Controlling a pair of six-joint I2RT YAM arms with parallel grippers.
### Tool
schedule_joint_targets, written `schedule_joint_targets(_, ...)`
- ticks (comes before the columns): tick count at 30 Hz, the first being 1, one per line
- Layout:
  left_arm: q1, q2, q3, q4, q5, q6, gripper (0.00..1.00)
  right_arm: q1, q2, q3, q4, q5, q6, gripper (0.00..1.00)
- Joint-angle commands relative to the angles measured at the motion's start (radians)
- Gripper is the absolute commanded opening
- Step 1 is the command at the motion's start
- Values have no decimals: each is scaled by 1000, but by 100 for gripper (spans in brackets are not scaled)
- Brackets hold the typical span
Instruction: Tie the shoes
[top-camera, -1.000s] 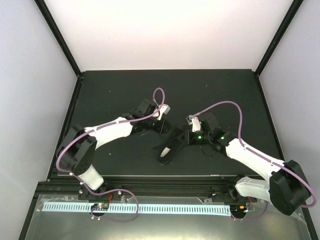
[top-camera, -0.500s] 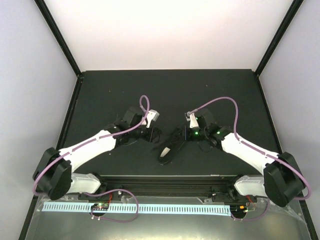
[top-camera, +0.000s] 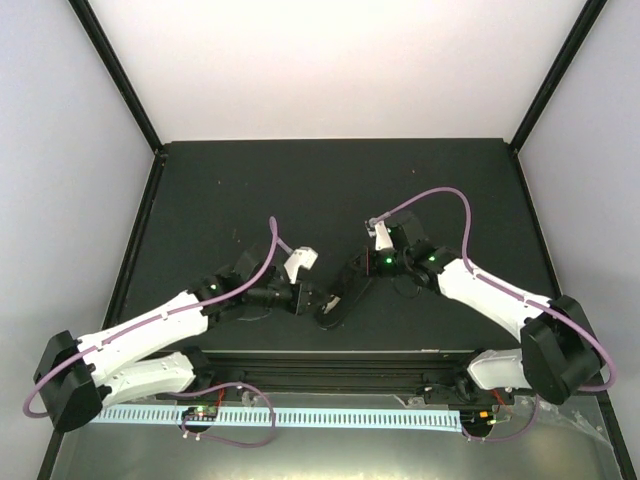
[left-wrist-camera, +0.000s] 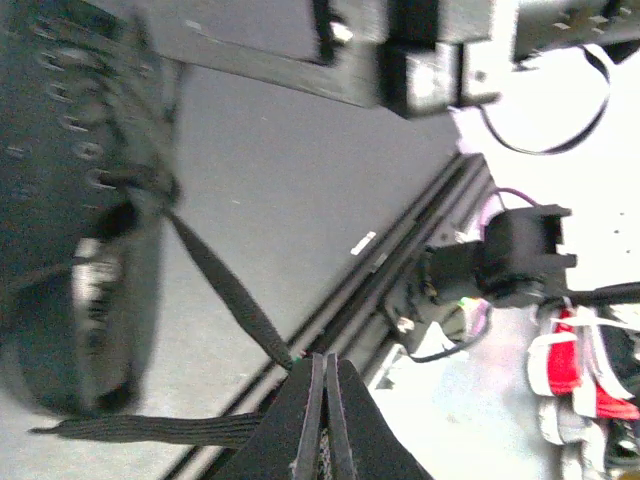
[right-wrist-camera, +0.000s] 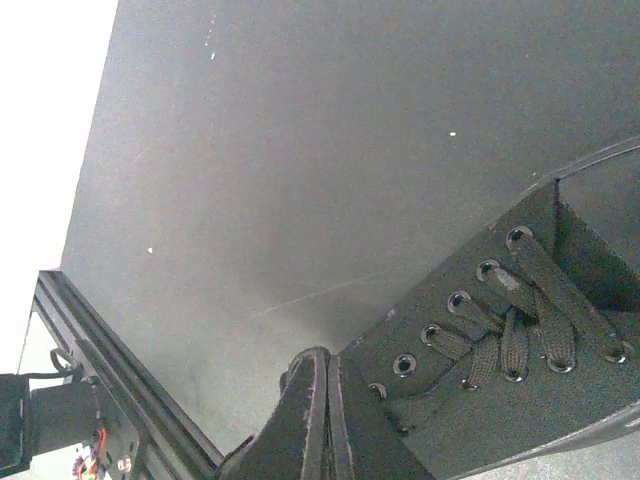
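The black shoe (top-camera: 338, 297) lies near the table's front edge, between my two grippers. In the left wrist view the shoe (left-wrist-camera: 70, 200) fills the left side. A thin black lace (left-wrist-camera: 215, 290) runs taut from it to my left gripper (left-wrist-camera: 325, 365), which is shut on it; a second stretch of lace passes behind the fingers. In the top view the left gripper (top-camera: 314, 300) sits just left of the shoe. My right gripper (right-wrist-camera: 327, 362) is shut, its tips against the shoe's side (right-wrist-camera: 470, 400) by the eyelets, below the crossed laces (right-wrist-camera: 520, 320). I see a lace between its jaws.
The black mat (top-camera: 330, 190) covers the table. The metal rail of the near edge (top-camera: 330, 355) runs in front of the shoe and shows in both wrist views (left-wrist-camera: 400, 270) (right-wrist-camera: 100, 370). Black frame posts (top-camera: 115, 70) (top-camera: 560, 70) stand at the back corners.
My left arm has swung down and toward the near edge, carrying its shut gripper from behind the shoe to its left side. The right gripper has shifted slightly left along the shoe.
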Motion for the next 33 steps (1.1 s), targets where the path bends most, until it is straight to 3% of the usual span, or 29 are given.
schedule_joint_targets(1, -85, 21, 24, 123, 51, -154, 2, 4, 12, 24, 7, -19, -23, 2)
schedule_joint_targets(10, -172, 212, 42, 267, 24, -187, 3, 5, 19, 14, 21, -24, -22, 2)
schedule_joint_targets(14, -168, 241, 45, 251, -15, -141, 43, 4, 17, 10, 27, -32, -24, 2)
schedule_joint_targets(18, -123, 206, 59, 138, -95, -23, 54, 5, 5, 2, 29, -48, -41, 2)
schedule_joint_targets(25, 15, 170, 21, 201, -28, 202, 56, 5, -9, -24, 49, -137, -78, 2)
schedule_joint_targets(30, 115, 251, 21, 302, 165, 289, 46, 4, -36, -48, 66, -184, -86, 2)
schedule_joint_targets(33, 126, 291, 39, 302, 204, 340, 43, 5, -43, -48, 65, -193, -87, 1)
